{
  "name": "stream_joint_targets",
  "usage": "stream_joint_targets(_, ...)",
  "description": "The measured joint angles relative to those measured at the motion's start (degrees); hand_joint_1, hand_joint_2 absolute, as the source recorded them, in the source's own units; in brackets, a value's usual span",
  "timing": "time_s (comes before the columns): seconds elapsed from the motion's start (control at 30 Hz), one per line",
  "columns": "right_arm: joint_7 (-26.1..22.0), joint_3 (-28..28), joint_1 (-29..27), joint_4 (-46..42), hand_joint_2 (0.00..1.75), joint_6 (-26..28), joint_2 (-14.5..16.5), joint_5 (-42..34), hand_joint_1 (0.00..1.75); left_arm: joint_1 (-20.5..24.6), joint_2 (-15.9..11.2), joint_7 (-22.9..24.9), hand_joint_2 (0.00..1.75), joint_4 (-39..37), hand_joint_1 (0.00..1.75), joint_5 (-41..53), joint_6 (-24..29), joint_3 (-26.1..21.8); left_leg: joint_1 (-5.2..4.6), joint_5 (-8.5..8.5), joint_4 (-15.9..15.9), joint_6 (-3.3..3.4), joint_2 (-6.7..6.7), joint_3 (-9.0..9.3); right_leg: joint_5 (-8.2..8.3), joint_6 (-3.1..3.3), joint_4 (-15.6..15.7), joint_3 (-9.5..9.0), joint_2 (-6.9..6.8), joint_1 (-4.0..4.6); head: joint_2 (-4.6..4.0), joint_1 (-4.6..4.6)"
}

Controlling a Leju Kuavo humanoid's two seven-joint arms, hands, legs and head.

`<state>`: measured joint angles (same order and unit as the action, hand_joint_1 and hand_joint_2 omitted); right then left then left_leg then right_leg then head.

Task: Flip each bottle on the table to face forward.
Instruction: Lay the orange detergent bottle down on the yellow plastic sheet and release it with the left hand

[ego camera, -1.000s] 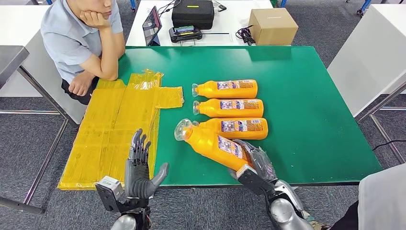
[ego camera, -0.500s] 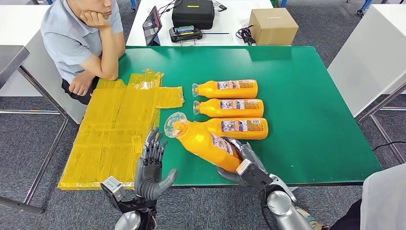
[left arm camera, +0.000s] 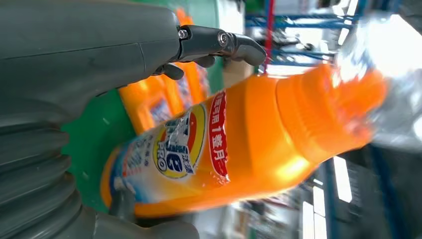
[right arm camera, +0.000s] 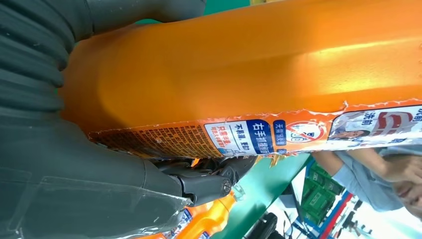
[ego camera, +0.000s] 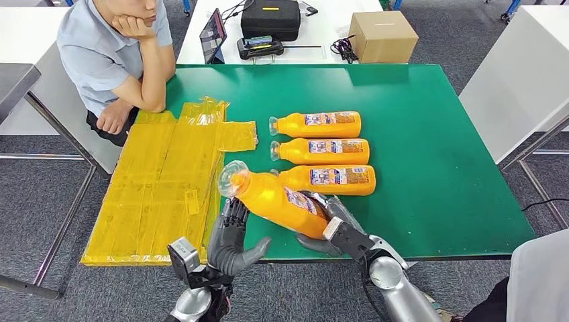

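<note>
Head view, right hand (ego camera: pixel 333 225) gripping raised bottle (ego camera: pixel 278 200), left hand (ego camera: pixel 231 238) spread just beside

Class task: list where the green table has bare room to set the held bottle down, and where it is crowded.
Bare green: right of the three lying bottles to the table edge, and the far strip. Crowded: the near middle, where the right hand holds the bottle beside the left hand, with yellow sheets on the left.

Silver arms — each robot hand (ego camera: pixel 231 238) dark-fingered, grey ribbed covers.
</note>
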<state>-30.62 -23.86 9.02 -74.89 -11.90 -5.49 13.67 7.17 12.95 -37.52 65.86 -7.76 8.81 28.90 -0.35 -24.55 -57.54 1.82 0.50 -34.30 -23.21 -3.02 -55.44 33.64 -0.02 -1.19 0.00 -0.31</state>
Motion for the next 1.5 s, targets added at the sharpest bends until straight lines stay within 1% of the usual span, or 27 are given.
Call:
stream_joint_targets(0.07,0.02,-0.55,0.17,0.39,1.75,0.50,-0.03,1.14,1.64,0.91,0.12,1.22,1.75,-1.67,0.00,1.53,2.36,0.22,0.00,0.00,0.00,0.00,0.00,0.00,0.00,0.00,0.00,0.00,0.00,0.00,0.00,0.00)
stream_joint_targets(0.13,0.04,-1.11,0.22,0.74,1.75,0.96,-0.06,1.95,1.65,1.65,0.21,1.90,1.75,-3.31,0.00,1.84,3.35,0.28,0.00,0.00,0.00,0.00,0.00,-0.01,0.00,0.00,0.00,0.00,0.00,0.00,0.00,0.00)
stream_joint_targets(0.37,0.16,-2.34,0.29,1.29,1.75,1.51,-0.31,2.68,1.69,3.12,0.60,2.14,1.75,-7.03,0.00,1.70,4.68,0.20,0.00,0.00,0.00,0.00,0.00,-0.02,0.00,0.00,0.00,0.01,0.00,0.00,0.00,0.02)
stream_joint_targets(0.53,0.34,-3.10,0.55,1.37,1.75,1.75,-0.43,2.84,1.65,4.40,1.10,2.62,1.75,-9.49,0.00,0.18,4.83,-0.10,0.00,0.00,0.00,0.00,0.01,-0.03,0.00,-0.01,0.00,0.01,0.00,0.00,0.00,0.00)
stream_joint_targets(0.63,0.48,-3.93,0.94,1.67,1.75,2.00,-0.44,2.62,1.68,4.99,1.42,2.67,1.75,-10.43,0.00,-1.70,3.19,-0.33,0.00,0.00,0.00,0.00,0.01,-0.03,0.01,-0.01,0.00,0.01,0.00,0.00,0.00,0.00)
stream_joint_targets(0.73,0.43,-4.47,1.21,2.13,1.75,1.83,-0.37,1.67,1.74,5.10,1.71,4.21,1.75,-10.60,0.00,-6.48,-1.94,-0.55,0.00,0.01,-0.01,0.00,0.01,-0.03,0.01,-0.01,-0.01,0.01,0.00,0.00,0.00,0.01)
stream_joint_targets(0.83,0.16,-4.92,1.30,2.74,1.75,1.47,-0.17,1.36,1.73,5.03,1.78,6.07,1.75,-10.17,0.00,-10.75,-7.38,-0.56,0.00,0.01,-0.01,0.00,0.01,-0.04,0.01,-0.01,-0.01,0.01,0.00,0.00,0.00,0.01)
stream_joint_targets(0.9,-0.09,-5.24,1.30,3.29,1.75,1.45,-0.03,1.52,1.71,4.93,1.80,6.85,1.75,-9.37,0.00,-12.45,-9.36,-0.53,0.00,0.01,-0.01,0.00,0.03,-0.05,0.01,-0.01,-0.01,0.02,0.00,0.00,0.00,0.01)
stream_joint_targets(1.17,-0.73,-5.58,1.41,4.30,1.75,1.45,0.45,1.56,1.68,4.72,1.81,7.66,1.75,-6.48,0.00,-14.51,-10.37,-0.19,0.00,0.01,0.00,0.00,0.03,-0.06,0.01,-0.01,-0.01,0.02,0.00,0.00,0.00,0.01)
stream_joint_targets(1.33,-0.75,-5.66,1.64,4.58,1.75,1.45,0.71,1.53,1.61,4.79,1.81,6.66,1.75,-5.79,0.00,-12.51,-7.46,0.27,0.00,0.01,-0.01,0.00,0.03,-0.06,0.01,-0.01,-0.01,0.02,0.00,0.00,0.00,0.00)
stream_joint_targets(1.37,-0.76,-5.70,1.70,4.63,1.75,1.45,0.75,1.54,1.61,4.85,1.81,6.38,1.75,-5.77,0.41,-12.01,-6.67,0.40,0.00,0.01,-0.01,0.00,0.03,-0.05,0.01,-0.01,-0.01,0.02,0.00,0.00,0.00,0.00)
stream_joint_targets(1.47,-0.77,-5.79,1.76,4.70,1.75,1.45,0.91,1.58,1.55,5.00,1.81,5.90,1.75,-5.78,1.71,-11.34,-5.58,0.89,0.00,0.01,-0.01,0.00,0.03,-0.06,0.01,-0.01,-0.01,0.03,0.00,0.00,0.00,0.01)
stream_joint_targets(1.5,-0.77,-5.80,1.77,4.71,1.75,1.45,0.95,1.57,1.51,5.05,1.81,5.77,1.75,-5.78,1.75,-11.22,-5.42,1.01,0.00,0.01,-0.01,0.00,0.03,-0.06,0.01,-0.01,-0.01,0.03,0.00,0.00,0.00,0.01)
